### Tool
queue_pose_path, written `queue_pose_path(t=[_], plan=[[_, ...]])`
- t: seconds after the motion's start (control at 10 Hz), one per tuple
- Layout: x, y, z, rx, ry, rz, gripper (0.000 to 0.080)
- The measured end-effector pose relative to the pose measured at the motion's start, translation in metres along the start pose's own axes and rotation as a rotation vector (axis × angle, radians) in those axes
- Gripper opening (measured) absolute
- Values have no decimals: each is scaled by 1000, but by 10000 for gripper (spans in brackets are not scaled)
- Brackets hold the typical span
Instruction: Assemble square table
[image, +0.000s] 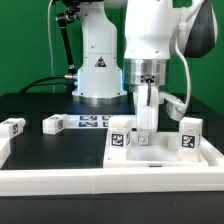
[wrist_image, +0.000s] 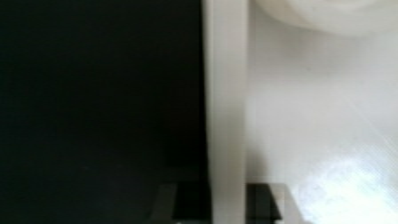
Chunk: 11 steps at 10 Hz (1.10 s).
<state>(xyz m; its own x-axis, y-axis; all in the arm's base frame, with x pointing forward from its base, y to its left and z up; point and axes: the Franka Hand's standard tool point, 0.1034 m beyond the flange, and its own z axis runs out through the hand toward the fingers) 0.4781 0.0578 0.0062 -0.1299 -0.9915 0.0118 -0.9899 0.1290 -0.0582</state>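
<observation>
White square slab (image: 165, 155), white block legs (image: 189, 133) with black-and-white square tags, black table (image: 30, 105), green backdrop (image: 25, 40), white arm (image: 150, 35), tag-printed white marker board (image: 95, 123)

A flat green wall (image: 25, 45), evenly lit, closes the scene behind and reaches down to the far edge of a black desk (image: 35, 108). Dark cables (image: 40, 82) sag across the green at the exterior view's left. The marker board (image: 93, 123) lies flat on the desk, and a long white border rail (image: 55, 182) runs along its near edge.
</observation>
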Motion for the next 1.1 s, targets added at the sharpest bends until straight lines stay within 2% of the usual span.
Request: queue_pose_path(t=[0.9,1.0,1.1], plan=[[1,0,0,0,1,-83,58],[9,-3,-1,1,7,-227,58],[23,-7,-2,5,17,-324,59]])
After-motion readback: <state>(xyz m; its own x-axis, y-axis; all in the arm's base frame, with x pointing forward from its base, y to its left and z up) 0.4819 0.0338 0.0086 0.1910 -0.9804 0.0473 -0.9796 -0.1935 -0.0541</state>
